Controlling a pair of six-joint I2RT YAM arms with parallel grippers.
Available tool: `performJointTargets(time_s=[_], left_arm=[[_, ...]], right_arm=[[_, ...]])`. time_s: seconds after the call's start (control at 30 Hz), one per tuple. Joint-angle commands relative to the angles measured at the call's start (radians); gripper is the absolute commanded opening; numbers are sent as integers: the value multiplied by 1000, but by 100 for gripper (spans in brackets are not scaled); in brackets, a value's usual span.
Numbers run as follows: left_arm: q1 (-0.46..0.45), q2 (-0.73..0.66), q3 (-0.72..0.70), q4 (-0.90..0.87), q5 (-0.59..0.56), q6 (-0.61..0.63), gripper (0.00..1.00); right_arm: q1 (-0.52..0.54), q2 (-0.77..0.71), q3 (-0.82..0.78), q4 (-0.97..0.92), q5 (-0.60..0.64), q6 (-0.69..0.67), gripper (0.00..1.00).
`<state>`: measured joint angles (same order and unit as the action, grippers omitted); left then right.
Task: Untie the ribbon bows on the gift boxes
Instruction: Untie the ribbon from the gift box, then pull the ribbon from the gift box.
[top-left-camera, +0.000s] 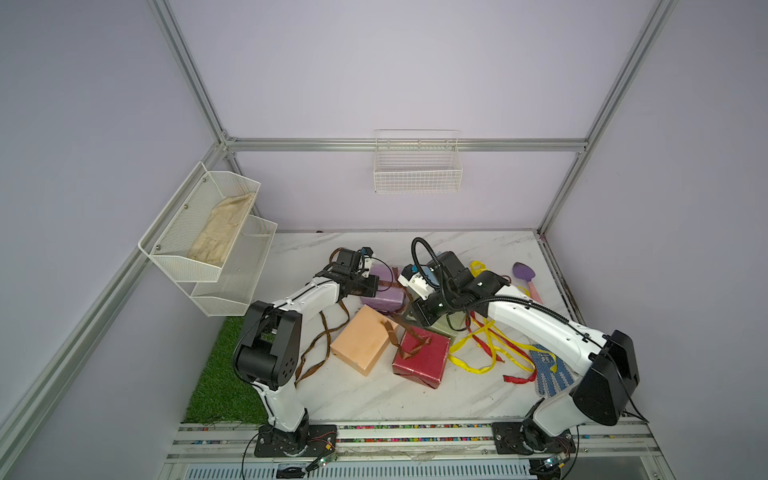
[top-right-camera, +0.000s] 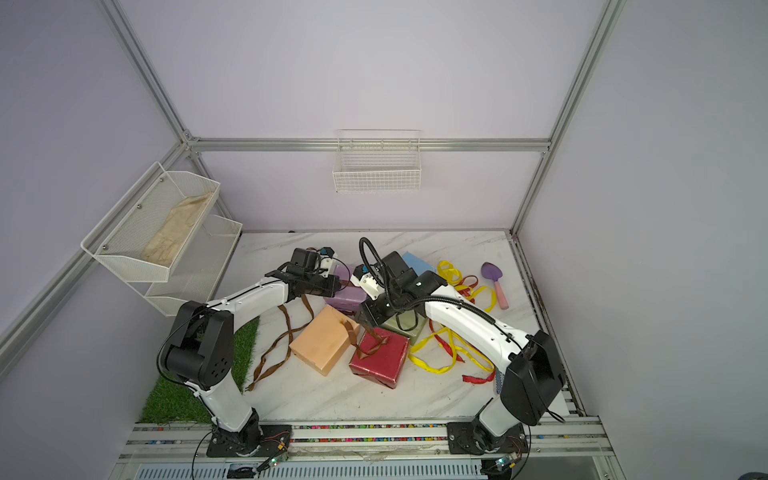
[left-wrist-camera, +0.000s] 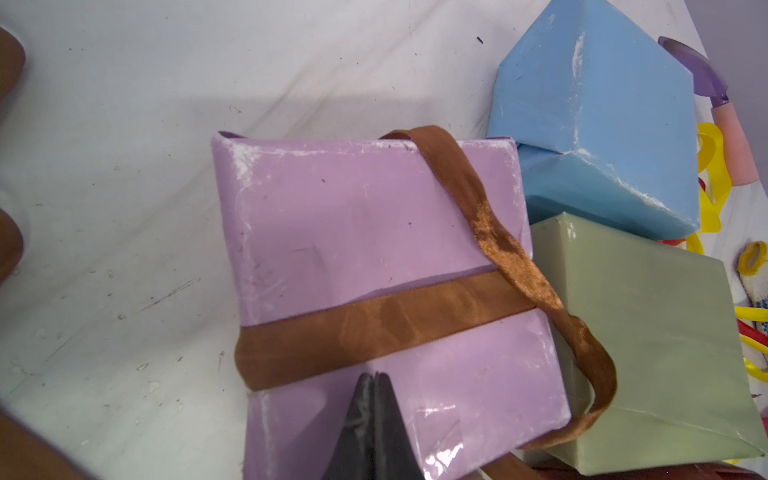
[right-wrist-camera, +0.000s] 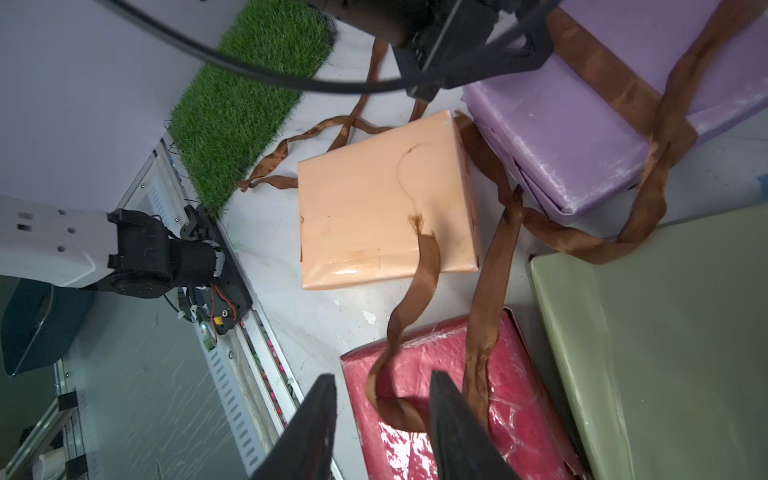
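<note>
My left gripper (left-wrist-camera: 376, 377) is shut with nothing in it. Its tips hover over the lilac gift box (left-wrist-camera: 365, 232), just short of the brown ribbon (left-wrist-camera: 386, 328) that crosses the box. My right gripper (right-wrist-camera: 382, 376) stands open above the dark red box (right-wrist-camera: 511, 415). The loose end of that brown ribbon (right-wrist-camera: 399, 407) lies curled on the red box between the fingers. The peach box (top-left-camera: 361, 345), the olive box (top-left-camera: 451, 326) and the light blue box (top-right-camera: 417, 262) lie close around. Loose yellow ribbons (top-left-camera: 486, 345) and a red ribbon (top-left-camera: 519, 378) lie to the right.
Another brown ribbon (top-left-camera: 320, 349) trails loose on the marble top at the left. A blue-dotted glove (top-left-camera: 548, 370) and a purple scoop (top-left-camera: 525, 274) lie at the right. White baskets hang on the back wall (top-left-camera: 417, 166) and the left wall (top-left-camera: 208, 245). A grass mat (top-left-camera: 220, 374) lies front left.
</note>
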<state>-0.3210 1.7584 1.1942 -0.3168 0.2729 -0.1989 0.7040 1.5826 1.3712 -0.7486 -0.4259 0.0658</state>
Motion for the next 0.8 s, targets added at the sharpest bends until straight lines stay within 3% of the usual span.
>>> performJointTargets(time_s=[0.0, 0.27, 0.6, 0.77], left_arm=[[5, -83, 48, -45, 34, 1, 3], [5, -195, 37, -59, 40, 1, 4], [5, -296, -183, 48, -34, -54, 4], [5, -316, -224, 64, -40, -66, 4]], right_arm=[[-1, 35, 41, 11, 53, -36, 42], [-9, 195, 122, 148, 117, -184, 40], [-91, 452, 373, 197, 52, -288, 36], [-120, 566, 486, 190, 14, -346, 42]])
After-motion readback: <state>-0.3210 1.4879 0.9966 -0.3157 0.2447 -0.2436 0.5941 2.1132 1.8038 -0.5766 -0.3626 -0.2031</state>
